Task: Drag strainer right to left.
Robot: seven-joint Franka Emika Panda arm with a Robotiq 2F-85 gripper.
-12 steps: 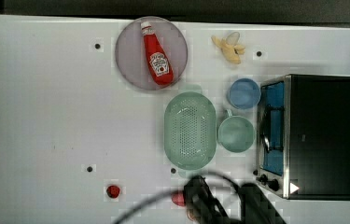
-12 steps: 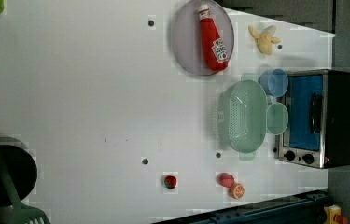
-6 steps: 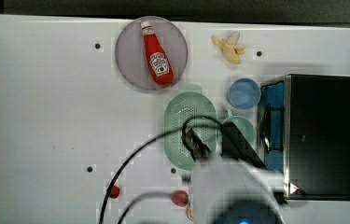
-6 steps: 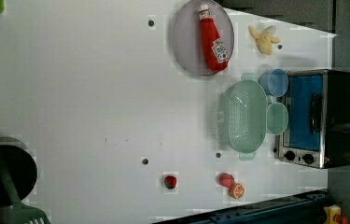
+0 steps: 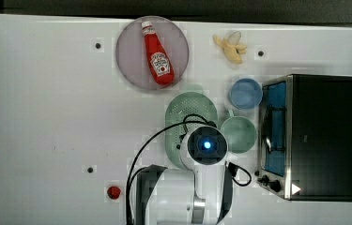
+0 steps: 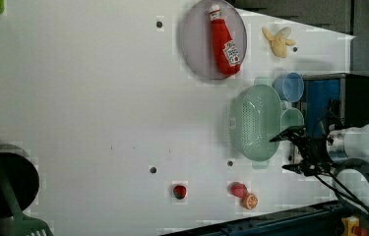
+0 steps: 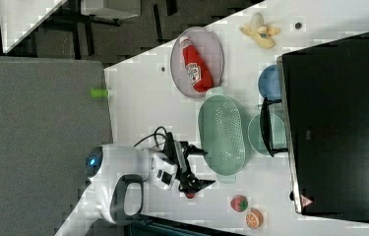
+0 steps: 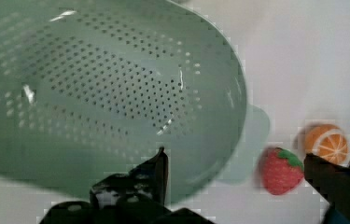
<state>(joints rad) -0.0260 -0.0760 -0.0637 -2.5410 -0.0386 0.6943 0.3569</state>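
Four views on my screen. From the top view, the strainer (image 5: 187,112) sits on the bench (image 5: 47,117) just beside the green mug (image 5: 239,133), my arm partly over it. From the left view, the pincer (image 6: 285,153) stands wide by the strainer's near end. From the wrist view, one finger (image 8: 156,170) overlaps the rim; a strawberry (image 8: 280,170) lies nearby.

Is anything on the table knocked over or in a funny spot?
Yes, one thing. The ketchup bottle is lying flat on its side on the round grey plate instead of standing up. The strainer, the green mug and the blue cup all sit upright, and nothing looks spilled.
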